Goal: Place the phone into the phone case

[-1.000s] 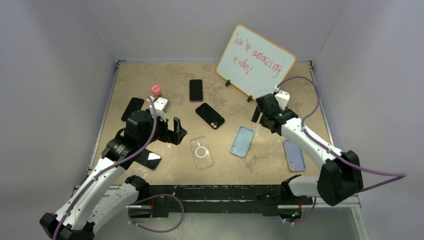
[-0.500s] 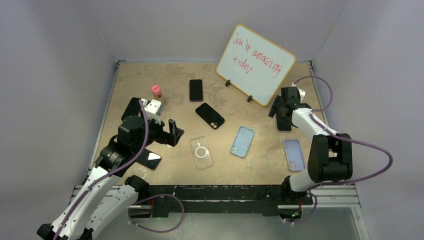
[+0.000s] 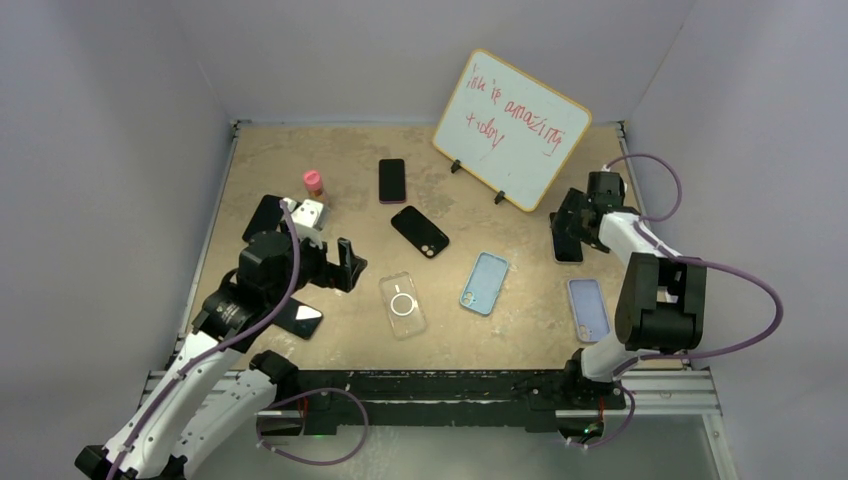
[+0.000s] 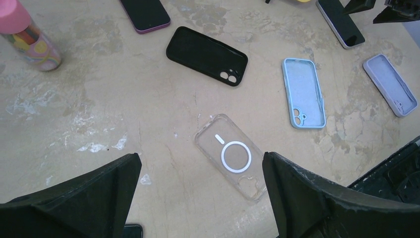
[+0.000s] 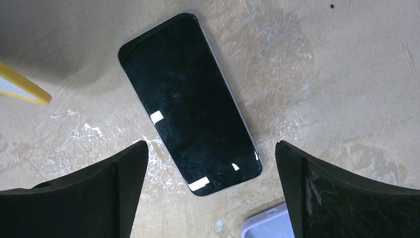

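A black phone [image 5: 188, 99] lies screen-up on the table, also in the top view [image 3: 567, 245]. My right gripper [image 5: 212, 144] hangs open just above its lower end, near the right edge [image 3: 572, 222]. A lilac case [image 3: 588, 309] lies in front of it; its corner shows in the right wrist view [image 5: 265, 223]. My left gripper [image 4: 199, 156] is open and empty above the table, over the left edge of a clear case [image 4: 233, 157], which lies at the front middle [image 3: 402, 305]. A light blue case [image 3: 484, 283] and a black case [image 3: 420, 230] lie open side up nearby.
A whiteboard [image 3: 512, 130] stands at the back right, close to the right gripper. A pink bottle [image 3: 314, 183] stands back left. Other phones lie at the back middle [image 3: 392, 180], the left [image 3: 262, 215] and the front left [image 3: 298, 318].
My right arm has moved further right and down, over the black phone by the whiteboard. My left gripper has barely moved.
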You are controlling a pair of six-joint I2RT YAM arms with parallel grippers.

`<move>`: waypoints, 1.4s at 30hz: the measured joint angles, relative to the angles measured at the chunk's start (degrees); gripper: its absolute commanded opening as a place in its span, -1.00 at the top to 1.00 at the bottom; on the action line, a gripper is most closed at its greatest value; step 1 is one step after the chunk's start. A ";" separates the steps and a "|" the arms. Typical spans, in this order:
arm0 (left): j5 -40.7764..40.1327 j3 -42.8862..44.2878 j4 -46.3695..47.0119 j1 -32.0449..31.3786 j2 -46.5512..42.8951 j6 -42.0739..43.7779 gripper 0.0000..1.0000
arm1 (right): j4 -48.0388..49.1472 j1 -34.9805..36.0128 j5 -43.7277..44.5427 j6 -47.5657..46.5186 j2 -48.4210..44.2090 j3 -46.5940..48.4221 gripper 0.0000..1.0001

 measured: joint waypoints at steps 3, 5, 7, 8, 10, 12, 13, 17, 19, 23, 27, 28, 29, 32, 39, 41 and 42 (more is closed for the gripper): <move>-0.44 -0.02 -0.02 0.00 0.02 0.00 -1.00 | 0.90 -0.15 -1.11 -0.81 0.76 0.09 -0.97; -0.52 -0.02 0.00 0.00 -0.11 0.00 -1.00 | 1.05 -0.15 -1.55 -1.36 1.62 0.13 -0.98; -0.70 -0.02 0.00 0.00 -0.28 0.00 -1.00 | 0.96 -0.15 -2.01 -2.01 3.06 0.61 -0.98; -0.74 -0.02 -0.02 0.00 -0.33 0.00 -1.00 | 0.90 -0.15 -2.25 -2.29 3.78 1.01 -0.98; -0.79 -0.02 0.00 0.00 -0.37 -0.02 -1.00 | 0.46 -0.15 -2.97 -2.95 5.75 2.45 -0.98; -0.81 -0.02 0.00 0.00 -0.37 0.00 -1.00 | 0.63 -0.15 -3.19 -3.56 7.17 3.30 -0.98; -0.85 -0.02 0.00 0.00 -0.37 0.00 -1.00 | 0.76 -0.15 -3.37 -3.80 7.56 3.37 -0.97; -0.92 -0.02 -0.02 0.00 -0.35 0.00 -1.00 | 0.72 -0.15 -4.55 -4.39 8.33 3.37 -0.97; -0.92 -0.02 0.00 0.00 -0.37 0.00 -1.00 | 0.81 -0.15 -4.52 -4.72 8.61 3.37 -0.95; -0.92 -0.11 0.02 0.00 -0.52 0.00 -1.00 | 0.98 -0.15 -4.57 -5.66 9.03 3.37 -0.92; -0.90 -0.26 0.00 0.00 -0.68 0.00 -1.00 | 0.90 -0.15 -4.96 -6.14 9.03 3.37 -0.84; -0.90 -0.26 0.02 0.00 -0.68 0.00 -1.00 | 0.87 -0.15 -5.09 -6.19 9.03 3.37 -0.82; -0.90 -0.26 0.02 0.00 -0.68 0.00 -1.00 | 0.83 -0.15 -5.29 -6.27 9.03 3.37 -0.80; -0.87 -0.26 0.02 0.00 -0.68 0.00 -1.00 | 0.72 0.00 -5.64 -6.49 9.01 3.37 -0.74; -0.85 -0.26 0.02 0.00 -0.50 0.02 -1.00 | -0.50 2.40 -5.57 -6.56 8.90 3.56 -0.67; -0.85 -0.26 0.04 0.00 -0.52 0.02 -1.00 | -0.96 3.34 -5.46 -6.56 8.90 3.74 -0.69; -0.85 -0.26 0.04 0.00 -0.52 0.02 -1.00 | -1.20 3.76 -5.16 -6.56 8.90 3.89 -0.73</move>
